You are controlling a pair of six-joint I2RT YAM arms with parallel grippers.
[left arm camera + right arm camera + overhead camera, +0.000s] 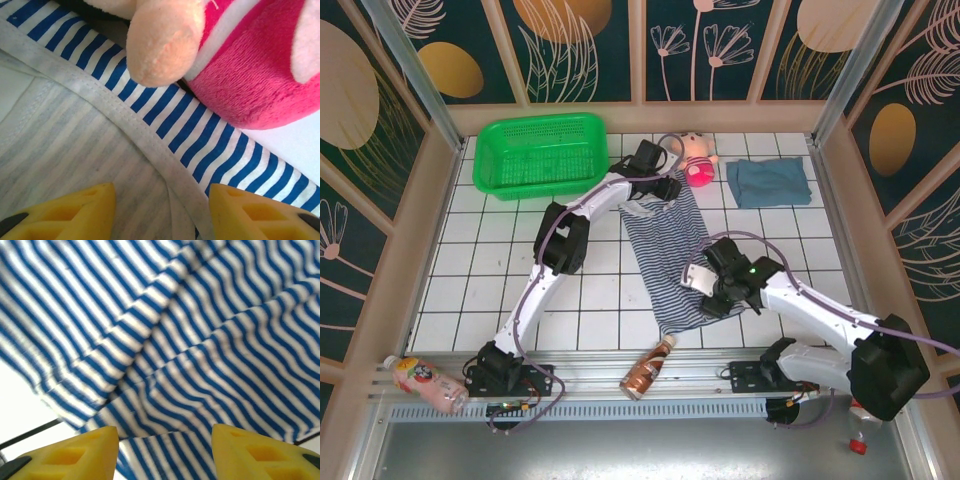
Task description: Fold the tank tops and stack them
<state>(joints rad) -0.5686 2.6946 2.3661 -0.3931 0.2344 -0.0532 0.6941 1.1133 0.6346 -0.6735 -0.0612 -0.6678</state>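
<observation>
The striped tank top lies lengthwise on the white tiles, with its neck end by the pink doll. My left gripper hovers over that neck end, open. In the left wrist view the yellow fingers straddle the grey neckline trim of the striped tank top, with nothing pinched. My right gripper is over the hem end, also open. Its fingers stand apart above a folded-over edge of the striped cloth. The teal tank top lies folded at the back right.
The pink plush doll touches the striped top's neck edge. A green basket stands at the back left. One bottle lies at the near edge below the hem, another at the near left corner.
</observation>
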